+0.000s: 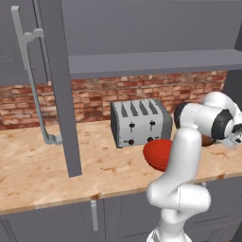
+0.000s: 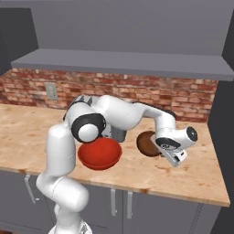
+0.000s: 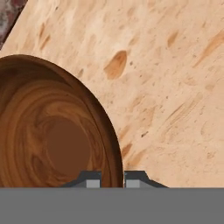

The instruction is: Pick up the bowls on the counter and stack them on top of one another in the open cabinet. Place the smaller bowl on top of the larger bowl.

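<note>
The claw (image 3: 113,180) is pinched tight on the rim of the brown bowl (image 3: 52,131), one finger inside, one outside, at the rim's 4 o'clock. The counter (image 2: 183,176) bears the toaster (image 1: 139,123), the red bowl (image 2: 99,154) and, at its 3 o'clock, that brown bowl.

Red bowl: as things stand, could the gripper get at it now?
Probably not right away. The gripper is shut on the brown bowl rim. The red bowl sits open on the counter beside it, nothing covering it.
</note>
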Robot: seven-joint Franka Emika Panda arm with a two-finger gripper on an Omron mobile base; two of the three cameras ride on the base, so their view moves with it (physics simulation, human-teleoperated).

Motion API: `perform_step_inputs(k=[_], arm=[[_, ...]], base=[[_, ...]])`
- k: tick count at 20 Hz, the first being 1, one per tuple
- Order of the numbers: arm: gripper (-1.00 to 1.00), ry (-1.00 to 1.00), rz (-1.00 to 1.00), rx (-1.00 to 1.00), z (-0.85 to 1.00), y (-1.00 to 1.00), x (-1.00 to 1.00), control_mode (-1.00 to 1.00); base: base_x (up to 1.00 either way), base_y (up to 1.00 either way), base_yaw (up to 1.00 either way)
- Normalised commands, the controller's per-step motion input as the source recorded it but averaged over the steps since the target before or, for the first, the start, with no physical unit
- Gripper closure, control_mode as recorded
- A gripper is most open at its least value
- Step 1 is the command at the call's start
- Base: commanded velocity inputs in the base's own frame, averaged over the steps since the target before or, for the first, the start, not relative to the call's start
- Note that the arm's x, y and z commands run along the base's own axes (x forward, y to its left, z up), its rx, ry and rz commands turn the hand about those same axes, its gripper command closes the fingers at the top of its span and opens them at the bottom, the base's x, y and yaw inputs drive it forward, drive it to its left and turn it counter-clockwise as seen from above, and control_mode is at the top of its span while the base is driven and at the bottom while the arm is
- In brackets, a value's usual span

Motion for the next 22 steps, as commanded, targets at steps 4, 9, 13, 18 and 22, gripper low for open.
perform_step_inputs(k=[4,9,13,18,22], arm=[[1.00,-0.06,0.00,0.03,0.43,0.00,-0.33,-1.00],[1.00,-0.01,0.00,0.00,0.46,0.18,-0.32,-1.00],[1.00,0.00,0.00,0.00,0.27,0.44,-0.37,-1.00],[1.00,0.00,0.00,0.00,0.14,0.57,-0.37,-1.00],[1.00,0.00,0.00,-0.01,0.14,0.68,-0.30,-1.00]], base=[[0.00,0.00,0.00],[0.00,0.00,0.00],[0.00,0.00,0.00],[0.00,0.00,0.00],[0.00,0.00,0.00]])
